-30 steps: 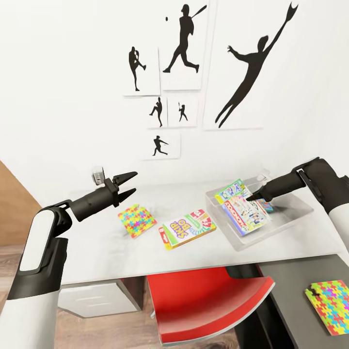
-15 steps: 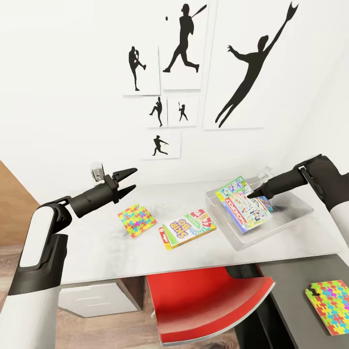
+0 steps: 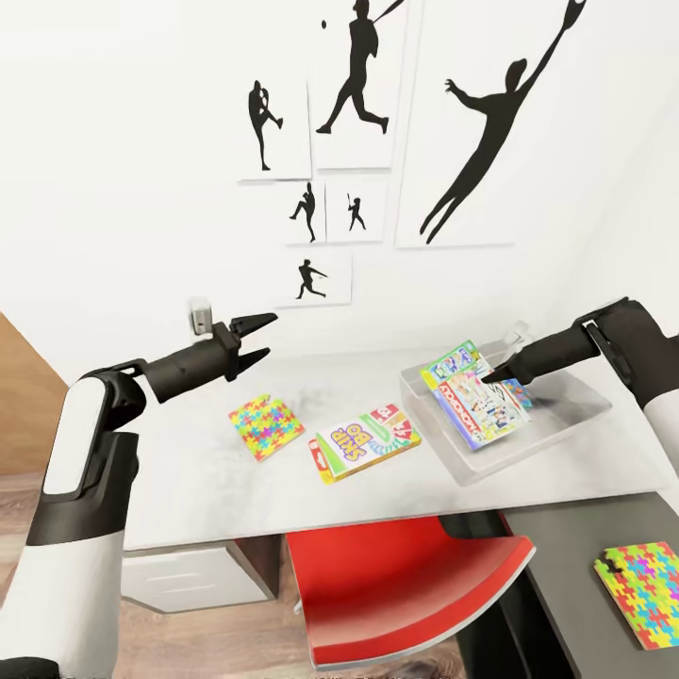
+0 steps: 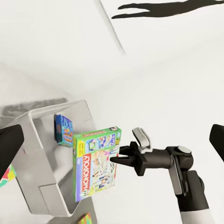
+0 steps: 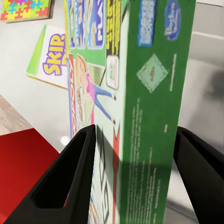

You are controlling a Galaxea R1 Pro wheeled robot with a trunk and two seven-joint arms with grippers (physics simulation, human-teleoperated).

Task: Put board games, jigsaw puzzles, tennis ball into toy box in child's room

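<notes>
Fingers of your right gripper (image 3: 492,376) are pinching a Monopoly board game box (image 3: 478,407) by its edge — in the right wrist view the two dark fingers (image 5: 70,179) stand on either side of the green box with its faces against them. That box hangs tilted over the toy box (image 3: 575,407), its lower part inside the grey walls; a second, blue-sided board game (image 4: 62,130) stands within the bin just behind it, as your left wrist view shows. Your left gripper (image 3: 260,339) hovers above the white surface (image 3: 217,490) with its fingers spread and nothing between them.

Below and slightly beyond the left fingers, one jigsaw puzzle (image 3: 266,426) lies flat on the surface. Between that puzzle and the toy box lies the Skip-Bo game box (image 3: 366,443), flat, near the bin but apart from it. The other jigsaw puzzle (image 3: 646,593) rests on a darker grey ledge (image 3: 566,538) — well below the right fingers and apart from the bin. A red chair (image 3: 405,594) sits tucked under the near edge of the surface. On the white wall beyond both grippers hang black silhouette prints (image 3: 471,132) of ball players. Wood-plank floor (image 3: 24,490) shows past your left arm.
</notes>
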